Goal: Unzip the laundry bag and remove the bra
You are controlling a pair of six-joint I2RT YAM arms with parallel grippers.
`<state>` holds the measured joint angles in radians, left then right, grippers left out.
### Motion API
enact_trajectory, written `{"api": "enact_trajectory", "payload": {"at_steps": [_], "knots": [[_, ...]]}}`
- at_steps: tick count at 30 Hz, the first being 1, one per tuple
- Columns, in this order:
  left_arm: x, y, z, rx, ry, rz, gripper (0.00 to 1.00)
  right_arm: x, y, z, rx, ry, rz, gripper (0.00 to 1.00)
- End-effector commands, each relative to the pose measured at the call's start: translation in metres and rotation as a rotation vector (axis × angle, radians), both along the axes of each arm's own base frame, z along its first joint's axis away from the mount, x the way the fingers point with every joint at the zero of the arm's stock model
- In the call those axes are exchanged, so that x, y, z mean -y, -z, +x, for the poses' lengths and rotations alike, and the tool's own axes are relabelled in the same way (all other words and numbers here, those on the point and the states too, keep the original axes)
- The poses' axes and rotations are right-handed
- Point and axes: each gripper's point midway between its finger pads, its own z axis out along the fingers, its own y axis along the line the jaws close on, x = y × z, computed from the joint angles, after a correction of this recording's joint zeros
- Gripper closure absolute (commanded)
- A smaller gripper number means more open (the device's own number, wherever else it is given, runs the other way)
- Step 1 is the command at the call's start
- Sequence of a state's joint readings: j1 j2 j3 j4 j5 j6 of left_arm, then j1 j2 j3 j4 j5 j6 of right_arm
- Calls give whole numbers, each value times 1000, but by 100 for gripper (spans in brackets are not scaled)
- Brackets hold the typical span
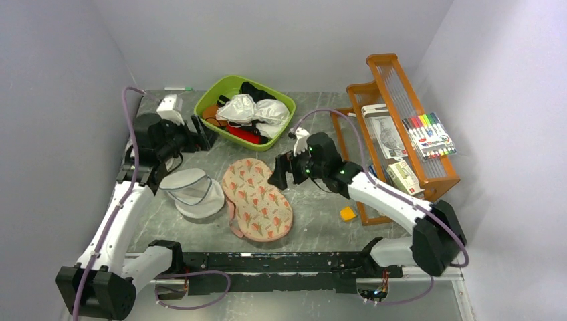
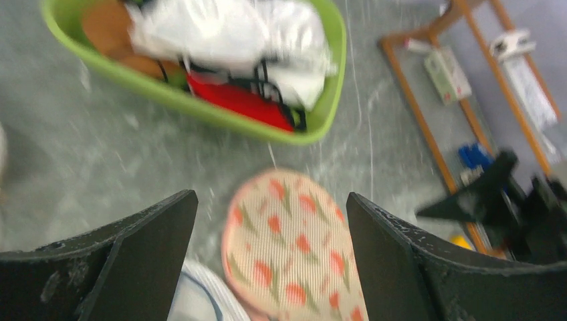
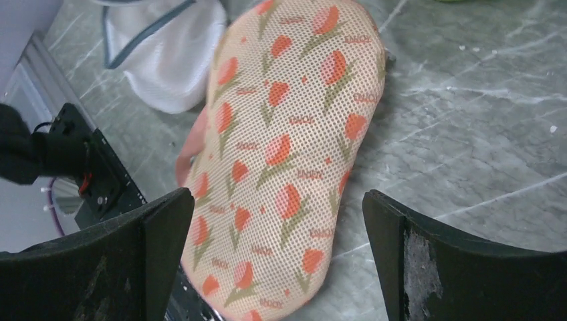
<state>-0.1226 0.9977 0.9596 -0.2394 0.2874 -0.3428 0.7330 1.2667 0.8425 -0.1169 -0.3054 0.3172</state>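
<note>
The laundry bag (image 1: 257,199) lies flat mid-table, pale pink with orange-red flowers. A pink edge shows along its left side (image 3: 190,144). My right gripper (image 1: 277,175) hovers at the bag's far right end, open. In the right wrist view the bag (image 3: 287,134) runs between the spread fingers, and the right gripper (image 3: 277,195) holds nothing. My left gripper (image 1: 206,136) is at the far left by the green basket, open and empty. The left wrist view is blurred; there the bag (image 2: 291,241) lies below the left gripper (image 2: 271,197). The bra is hidden.
A green basket (image 1: 208,101) at the back holds white bras plus red and dark cloth. White mesh bags (image 1: 194,190) lie left of the pink bag. An orange rack (image 1: 438,177) with markers (image 1: 428,136) stands at the right. A small yellow item (image 1: 348,213) lies near it.
</note>
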Motion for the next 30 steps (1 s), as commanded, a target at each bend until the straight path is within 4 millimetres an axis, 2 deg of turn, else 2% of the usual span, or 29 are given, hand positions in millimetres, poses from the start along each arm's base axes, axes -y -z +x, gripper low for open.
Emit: {"api": "enact_trajectory", "payload": {"at_steps": [1, 4, 6, 10, 15, 18, 21, 23, 25, 30], "knots": [[31, 78, -48, -342, 137, -138, 6, -11, 21, 20, -127, 1, -6, 0], [47, 112, -85, -511, 180, -212, 6, -22, 42, 34, -157, -6, -24, 0], [60, 125, -103, -560, 189, -252, 6, -27, 55, 39, -181, -20, -1, 2], [74, 140, -120, -592, 131, -237, 6, -23, 84, 32, -249, -40, 9, 14], [61, 168, -118, -668, -55, -52, 6, -5, 102, 10, -263, -54, -21, 20], [74, 179, -111, -699, -65, 19, 6, 1, 107, -3, -277, -62, -9, 24], [74, 185, -95, -683, -117, 106, 6, 1, 109, -13, -304, -66, 26, 29], [83, 186, -86, -668, -93, 108, 6, 2, 111, -19, -319, -66, 43, 33], [92, 194, -82, -688, -73, 106, 6, 3, 113, -24, -330, -62, 48, 38], [104, 216, -76, -710, -64, 104, 6, -4, 109, -54, -348, -106, 89, 39]]}}
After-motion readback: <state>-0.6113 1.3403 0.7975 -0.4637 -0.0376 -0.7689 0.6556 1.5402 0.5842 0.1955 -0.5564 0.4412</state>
